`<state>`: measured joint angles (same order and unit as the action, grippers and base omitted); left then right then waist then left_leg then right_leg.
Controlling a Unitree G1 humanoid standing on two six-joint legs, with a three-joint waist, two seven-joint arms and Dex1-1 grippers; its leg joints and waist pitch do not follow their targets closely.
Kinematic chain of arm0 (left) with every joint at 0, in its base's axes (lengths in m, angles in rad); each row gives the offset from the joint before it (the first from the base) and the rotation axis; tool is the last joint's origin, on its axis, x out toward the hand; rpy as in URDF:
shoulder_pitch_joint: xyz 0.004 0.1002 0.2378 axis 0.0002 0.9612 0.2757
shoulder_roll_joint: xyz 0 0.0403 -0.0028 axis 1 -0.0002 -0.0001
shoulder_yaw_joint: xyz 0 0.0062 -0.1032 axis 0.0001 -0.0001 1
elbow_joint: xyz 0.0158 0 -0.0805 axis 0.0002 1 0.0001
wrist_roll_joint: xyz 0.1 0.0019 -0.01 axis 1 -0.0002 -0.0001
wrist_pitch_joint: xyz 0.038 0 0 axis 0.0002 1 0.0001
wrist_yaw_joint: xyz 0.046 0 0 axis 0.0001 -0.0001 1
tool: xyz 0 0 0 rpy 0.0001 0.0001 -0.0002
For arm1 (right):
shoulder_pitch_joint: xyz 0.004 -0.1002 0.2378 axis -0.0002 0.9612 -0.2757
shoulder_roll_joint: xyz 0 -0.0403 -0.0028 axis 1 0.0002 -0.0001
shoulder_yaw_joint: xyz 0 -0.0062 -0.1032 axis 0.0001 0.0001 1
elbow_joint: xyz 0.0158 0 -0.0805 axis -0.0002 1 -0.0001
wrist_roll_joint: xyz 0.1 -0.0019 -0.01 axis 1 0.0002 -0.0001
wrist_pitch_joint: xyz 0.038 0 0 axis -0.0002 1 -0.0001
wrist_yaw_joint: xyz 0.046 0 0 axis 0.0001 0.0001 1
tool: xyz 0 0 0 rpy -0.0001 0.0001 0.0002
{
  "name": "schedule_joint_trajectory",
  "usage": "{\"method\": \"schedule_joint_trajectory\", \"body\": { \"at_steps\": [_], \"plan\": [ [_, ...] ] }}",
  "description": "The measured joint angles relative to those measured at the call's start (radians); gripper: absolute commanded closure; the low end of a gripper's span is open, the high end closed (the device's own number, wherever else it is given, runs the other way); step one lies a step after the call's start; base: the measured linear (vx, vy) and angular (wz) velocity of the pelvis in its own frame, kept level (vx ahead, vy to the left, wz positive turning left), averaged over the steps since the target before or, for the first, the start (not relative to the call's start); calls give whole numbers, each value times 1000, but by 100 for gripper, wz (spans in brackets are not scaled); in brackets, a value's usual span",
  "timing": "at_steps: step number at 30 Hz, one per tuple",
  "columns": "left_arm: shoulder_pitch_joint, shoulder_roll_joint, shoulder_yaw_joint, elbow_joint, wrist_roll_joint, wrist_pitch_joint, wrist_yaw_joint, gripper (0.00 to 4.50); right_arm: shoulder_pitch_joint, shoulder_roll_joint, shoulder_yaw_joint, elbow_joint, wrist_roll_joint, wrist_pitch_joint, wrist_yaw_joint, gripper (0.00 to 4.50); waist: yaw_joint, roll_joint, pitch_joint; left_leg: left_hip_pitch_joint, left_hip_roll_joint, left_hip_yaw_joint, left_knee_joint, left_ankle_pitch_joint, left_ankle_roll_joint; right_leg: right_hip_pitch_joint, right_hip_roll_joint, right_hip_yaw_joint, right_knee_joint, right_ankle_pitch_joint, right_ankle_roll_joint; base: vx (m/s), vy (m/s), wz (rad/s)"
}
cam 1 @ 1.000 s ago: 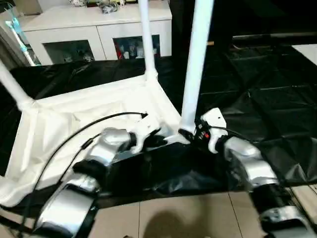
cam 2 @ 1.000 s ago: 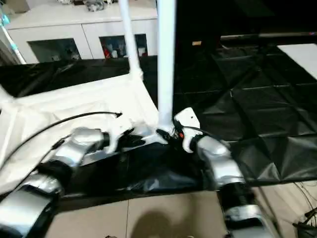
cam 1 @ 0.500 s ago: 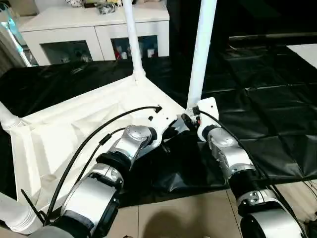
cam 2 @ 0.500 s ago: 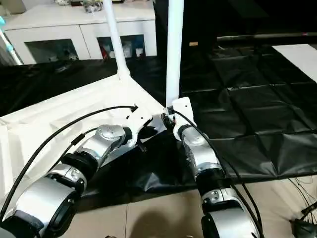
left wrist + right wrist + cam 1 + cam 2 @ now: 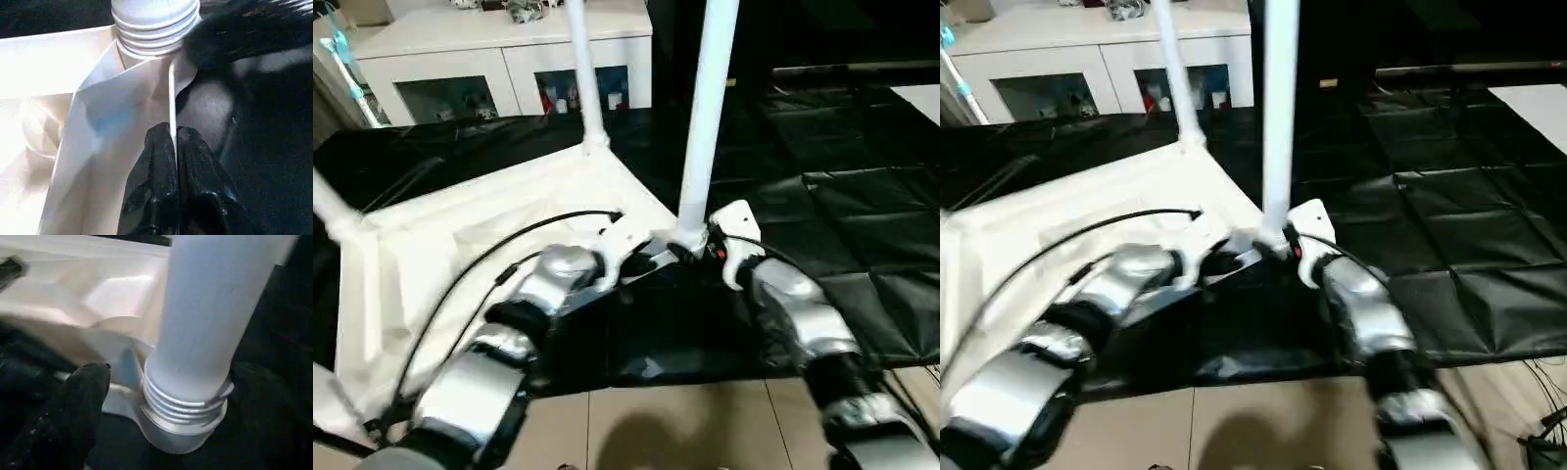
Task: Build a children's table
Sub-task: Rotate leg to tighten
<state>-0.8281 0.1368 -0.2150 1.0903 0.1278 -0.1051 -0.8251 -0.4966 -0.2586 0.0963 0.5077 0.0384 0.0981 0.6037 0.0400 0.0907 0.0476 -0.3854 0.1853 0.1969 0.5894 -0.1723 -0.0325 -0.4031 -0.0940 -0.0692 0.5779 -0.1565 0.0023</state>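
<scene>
Upside down on the black-covered table (image 5: 822,127) with legs pointing up, the white tabletop (image 5: 460,255) risks twisting or sliding off the near edge if the pinch on its rim slips while the near corner leg (image 5: 703,108), threads visible above its socket (image 5: 181,431), gets turned. Could also cross-thread and seat crooked if tilted. Reaching in low from each side: left jaws (image 5: 173,161) clamped on the thin rim beside the socket, right jaws (image 5: 161,382) spread either side of the leg's base, contact hard to tell.
</scene>
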Motion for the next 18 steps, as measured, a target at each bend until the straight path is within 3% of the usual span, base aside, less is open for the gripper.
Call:
{"method": "schedule_joint_trajectory", "body": {
  "at_steps": [8,18],
  "plan": [
    [82,84,-18,-117,-56,-51,-307,450,50,-104,17,-125,78,6,227,31,32,3,-1,-1,2,2,0,0,0,0,0,0,0,1,-2,0,0,0],
    [110,106,-19,-166,-58,-49,-349,450,64,-139,54,-139,85,21,333,31,46,3,-1,-2,2,4,0,0,0,-2,0,2,0,0,-1,0,0,0]
  ]
}}
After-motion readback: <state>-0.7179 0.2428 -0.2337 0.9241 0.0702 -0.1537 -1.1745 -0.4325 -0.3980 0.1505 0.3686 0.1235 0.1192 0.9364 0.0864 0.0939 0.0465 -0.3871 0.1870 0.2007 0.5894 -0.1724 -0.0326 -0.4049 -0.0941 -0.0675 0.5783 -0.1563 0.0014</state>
